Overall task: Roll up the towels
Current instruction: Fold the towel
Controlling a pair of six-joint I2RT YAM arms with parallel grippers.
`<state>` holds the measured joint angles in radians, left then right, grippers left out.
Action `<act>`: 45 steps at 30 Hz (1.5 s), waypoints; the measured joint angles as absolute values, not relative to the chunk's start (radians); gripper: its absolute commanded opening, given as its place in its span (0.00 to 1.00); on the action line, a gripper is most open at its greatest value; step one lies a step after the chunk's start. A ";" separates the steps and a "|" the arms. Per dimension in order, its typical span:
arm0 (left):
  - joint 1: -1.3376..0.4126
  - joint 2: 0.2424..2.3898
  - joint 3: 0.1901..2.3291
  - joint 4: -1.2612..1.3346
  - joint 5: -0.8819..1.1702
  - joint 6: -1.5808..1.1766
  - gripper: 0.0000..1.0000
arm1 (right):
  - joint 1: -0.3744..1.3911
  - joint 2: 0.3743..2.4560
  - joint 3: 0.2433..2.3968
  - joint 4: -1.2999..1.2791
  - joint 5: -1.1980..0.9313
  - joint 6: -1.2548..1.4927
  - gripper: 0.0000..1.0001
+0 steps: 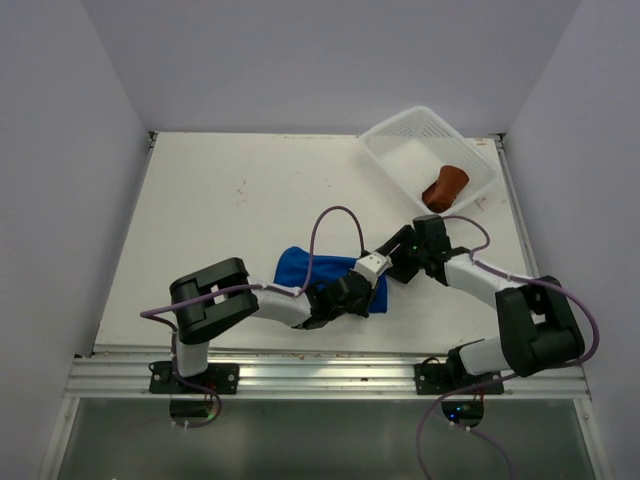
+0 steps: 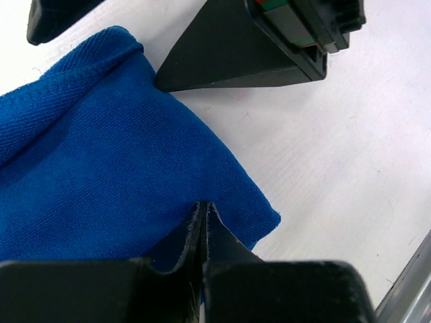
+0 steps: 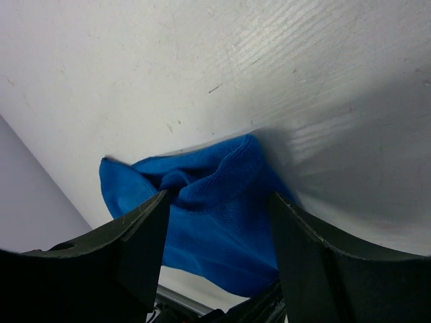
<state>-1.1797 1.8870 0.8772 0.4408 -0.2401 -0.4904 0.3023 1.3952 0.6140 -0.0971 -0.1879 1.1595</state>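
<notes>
**Blue towel** [image 1: 300, 268]: lies flat on the desk [image 1: 230, 200], lower centre of the overhead picture. Its long axis runs from upper left to lower right. Not yet rolled, though one corner is bunched up at its right end.

**Left gripper** [image 2: 204, 219]: reaches in from the lower left to the towel's lower-right end. Its fingers are pressed together, and the cloth lies smooth around the tips, though it seems pinched on the edge.

**Right gripper** [image 3: 217, 202]: comes in from the right, just beside the left gripper at the same end. Fingers [image 3: 145, 249] stand apart, straddling the raised corner and clamping nothing.

**Relation for the coming move:** both grippers crowd the right end, and the rest of the towel stretches away from them toward the picture's left. A roll would probably start here and travel leftward along the long axis.

**Brown towel** [image 1: 445, 186]: already a tight roll, lying in the white basket [image 1: 400, 135] at upper right, well apart from both grippers.
</notes>
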 measured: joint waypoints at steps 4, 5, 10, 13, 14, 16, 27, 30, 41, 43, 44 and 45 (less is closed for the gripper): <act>-1.180 1.887 0.877 0.441 -0.240 -0.490 0.00 | 0.302 1.424 0.617 -0.067 -0.187 1.173 0.64; -1.180 1.887 0.877 0.441 -0.240 -0.490 0.00 | 0.302 1.433 0.619 -0.062 -0.187 1.178 0.64; -1.180 1.887 0.877 0.441 -0.241 -0.490 0.00 | 0.303 1.464 0.621 -0.031 -0.183 1.203 0.64; -1.180 1.887 0.877 0.441 -0.241 -0.490 0.00 | 0.310 1.467 0.621 -0.015 -0.175 1.221 0.64; -1.180 1.887 0.877 0.441 -0.241 -0.490 0.00 | 0.311 1.467 0.621 -0.007 -0.172 1.226 0.64; -1.180 1.887 0.877 0.442 -0.241 -0.490 0.00 | 0.313 1.467 0.621 0.006 -0.166 1.237 0.64; -1.180 1.887 0.872 0.448 -0.246 -0.490 0.00 | 0.315 1.512 0.655 0.017 -0.157 1.249 0.64; -1.180 1.887 0.872 0.448 -0.246 -0.490 0.00 | 0.315 1.513 0.673 0.002 -0.148 1.237 0.64; -1.180 1.887 0.869 0.453 -0.246 -0.490 0.00 | 0.315 1.540 0.799 -0.042 -0.122 1.161 0.64; -1.180 1.887 0.869 0.453 -0.246 -0.490 0.00 | 0.315 1.541 0.799 -0.052 -0.122 1.156 0.64; -1.180 1.887 0.869 0.453 -0.246 -0.490 0.00 | 0.315 1.541 0.799 -0.056 -0.122 1.153 0.64; -1.180 1.887 0.869 0.453 -0.246 -0.490 0.00 | 0.315 1.541 0.799 -0.060 -0.122 1.148 0.64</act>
